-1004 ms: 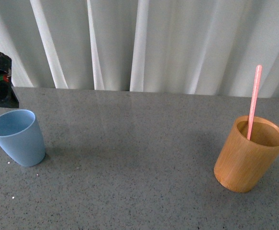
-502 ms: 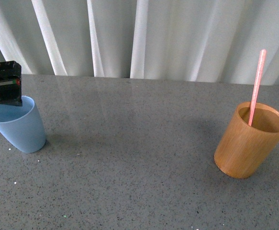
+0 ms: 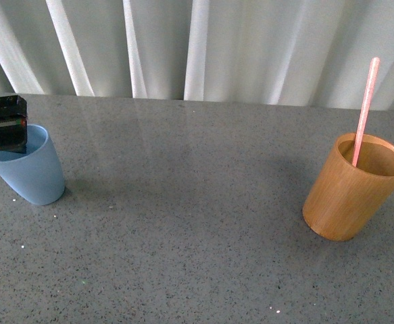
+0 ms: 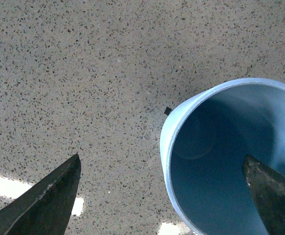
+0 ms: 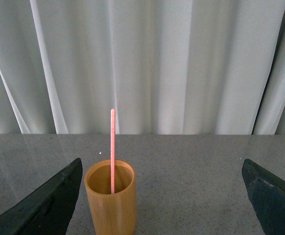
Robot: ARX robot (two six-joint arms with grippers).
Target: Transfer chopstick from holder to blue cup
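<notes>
The thin pink-red chopstick (image 3: 364,111) stands in the tan-orange wooden cylinder holder (image 3: 349,196), on the right side of the grey speckled tabletop (image 3: 183,223). Its lower end is down inside the holder and more than half of its length shows above the rim. Its long axis is close to vertical. In the front view the top leans slightly to my right, while the right wrist view shows it almost dead straight.

The small light blue plastic cup (image 3: 28,172) sits far off at the left of the table, well apart from the holder, and looks empty.

I read this as the approach step, with nothing lifted yet. My right gripper (image 5: 159,196) is out of the front view. Its wrist camera shows both fingers spread wide, holding nothing and facing the holder from a distance.

My left gripper (image 3: 7,125) is also apart, straddling the cup's wall with one finger over the inside and one outside. I can't tell whether either finger touches the cup.

Next I'd bring the right gripper in to the exposed shaft above the rim. Then I'd close on it and pull up along the stick's axis until the tip clears the holder.
</notes>
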